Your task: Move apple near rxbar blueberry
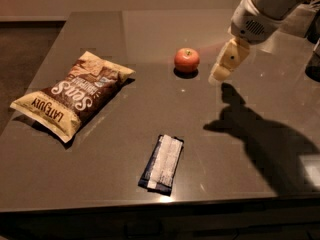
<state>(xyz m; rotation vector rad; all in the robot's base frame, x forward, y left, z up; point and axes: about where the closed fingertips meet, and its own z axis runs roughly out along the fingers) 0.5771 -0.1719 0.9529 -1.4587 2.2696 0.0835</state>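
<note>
Apple (186, 60) near the hand (221, 73), no contact; hand's open

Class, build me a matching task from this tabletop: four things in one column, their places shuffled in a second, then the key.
1. apple
2. rxbar blueberry
3. chip bag
4. gripper

A. picture-left side of the table
B. flat near the front edge
C. above the table, just picture-right of the apple
D. far middle of the table

Pairs: 1-D, 2-B, 3-A, 4-C
</note>
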